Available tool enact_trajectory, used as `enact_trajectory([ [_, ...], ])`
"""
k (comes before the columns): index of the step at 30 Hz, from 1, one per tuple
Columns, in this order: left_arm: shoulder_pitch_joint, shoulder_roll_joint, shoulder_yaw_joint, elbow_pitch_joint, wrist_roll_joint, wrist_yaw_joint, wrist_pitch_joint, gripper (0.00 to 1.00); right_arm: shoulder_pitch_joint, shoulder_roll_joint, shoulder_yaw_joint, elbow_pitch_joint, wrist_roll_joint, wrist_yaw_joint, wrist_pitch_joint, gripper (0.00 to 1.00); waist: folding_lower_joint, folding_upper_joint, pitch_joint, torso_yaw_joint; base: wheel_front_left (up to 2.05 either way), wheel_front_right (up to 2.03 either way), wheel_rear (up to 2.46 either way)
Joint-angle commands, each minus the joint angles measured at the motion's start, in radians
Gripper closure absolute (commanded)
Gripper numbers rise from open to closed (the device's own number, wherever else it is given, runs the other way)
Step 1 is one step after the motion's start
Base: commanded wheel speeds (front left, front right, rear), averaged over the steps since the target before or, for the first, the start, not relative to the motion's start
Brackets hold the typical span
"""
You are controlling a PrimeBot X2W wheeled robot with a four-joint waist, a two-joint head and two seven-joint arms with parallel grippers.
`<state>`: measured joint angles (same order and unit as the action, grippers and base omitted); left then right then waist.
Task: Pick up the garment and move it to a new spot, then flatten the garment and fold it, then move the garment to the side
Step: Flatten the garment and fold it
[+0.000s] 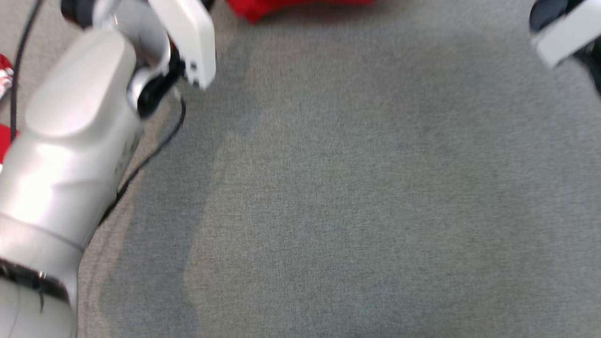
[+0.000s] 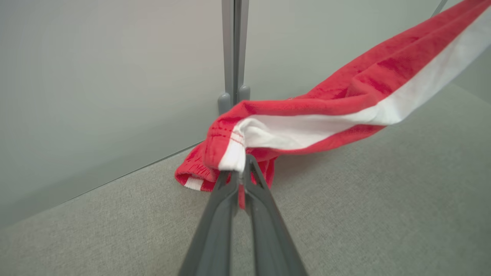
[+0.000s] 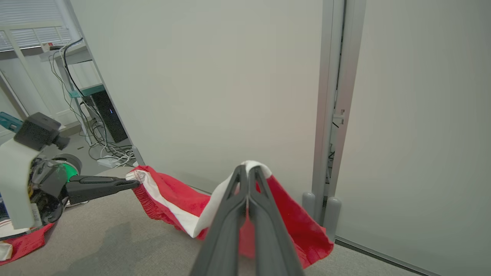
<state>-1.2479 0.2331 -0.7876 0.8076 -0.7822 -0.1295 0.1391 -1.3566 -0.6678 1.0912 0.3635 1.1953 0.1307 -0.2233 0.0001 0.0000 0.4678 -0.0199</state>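
The garment (image 3: 295, 222), red with a broad white stripe, hangs strung between the two grippers above the grey fabric surface (image 1: 352, 188), close to the pale partition wall (image 3: 211, 76). The head view catches a strip of its red cloth at the top edge. The left gripper (image 2: 241, 164) has its dark fingers pressed together on the hemmed corner where the white stripe meets the red. From there the cloth runs up and away as a taut, twisted band. The right gripper (image 3: 248, 169) is likewise pressed together, pinching a white fold of the garment at its fingertips, with red cloth draping down on both sides of the fingers. In the right wrist view the cloth sags low between the two grips; whether it touches the surface I cannot tell. A grey metal post (image 2: 234, 50) stands in the wall just behind the garment. The left forearm (image 1: 70, 141) fills the left of the head view, and another red cloth (image 3: 23, 245) lies apart on the surface.
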Motion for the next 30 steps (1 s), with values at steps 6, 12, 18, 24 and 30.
enact_trajectory([
  [6,0.202,0.109,-0.094,-0.143,-0.147,0.000,0.122,1.00,0.186,-0.049,0.095,-0.032,0.080,0.000,0.018,1.00,-0.0001,0.0000,-0.189,-0.016,0.00,0.00,0.00],
  [12,0.359,0.195,-0.161,-0.276,-0.252,0.000,0.200,1.00,0.365,-0.077,0.164,-0.108,0.134,0.000,0.045,1.00,-0.0001,0.0000,-0.308,-0.020,0.00,0.00,0.00],
  [18,0.524,0.297,-0.217,-0.438,-0.336,0.000,0.274,1.00,0.533,-0.167,0.182,-0.223,0.180,0.000,0.078,1.00,-0.0001,0.0000,-0.408,-0.030,0.00,0.00,0.00],
  [24,0.637,0.407,-0.248,-0.603,-0.437,0.028,0.410,1.00,0.637,-0.247,0.186,-0.283,0.212,0.000,0.121,1.00,-0.0001,0.0000,-0.463,-0.040,0.00,0.00,0.00],
  [30,0.720,0.516,-0.254,-0.800,-0.540,0.103,0.522,1.00,0.717,-0.337,0.187,-0.354,0.284,0.000,0.228,1.00,-0.0001,0.0000,-0.480,-0.049,0.00,0.00,0.00],
])
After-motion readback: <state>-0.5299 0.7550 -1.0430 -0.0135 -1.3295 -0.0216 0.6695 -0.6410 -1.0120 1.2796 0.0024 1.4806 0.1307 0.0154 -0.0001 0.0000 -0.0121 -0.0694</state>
